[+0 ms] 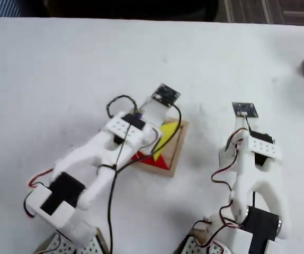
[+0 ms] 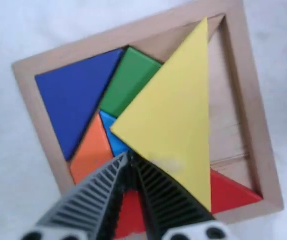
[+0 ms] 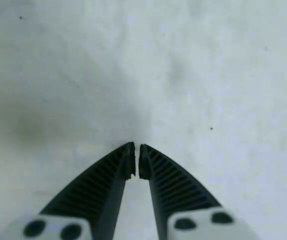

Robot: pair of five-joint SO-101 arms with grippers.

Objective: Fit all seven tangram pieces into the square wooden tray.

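The left pincer [image 2: 132, 159] is shut at the yellow triangle's [image 2: 176, 120] corner, maybe nipping it. That piece lies crooked on the wooden tray [image 2: 252, 100], not in yet. The blue [image 2: 73, 100], green [image 2: 128, 80], orange [image 2: 91, 150] and red [image 2: 228, 192] sit flat. At the tray's 3 o'clock, the right pincer [image 3: 136, 161] hangs shut.

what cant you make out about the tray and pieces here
- High view: the left arm covers most of the tray; pieces cannot be counted.
- Left wrist view: the yellow triangle lies over other pieces, hiding what is under it.
- Left wrist view: the left gripper and the picture's edge cut off the red piece; its shape is unclear.
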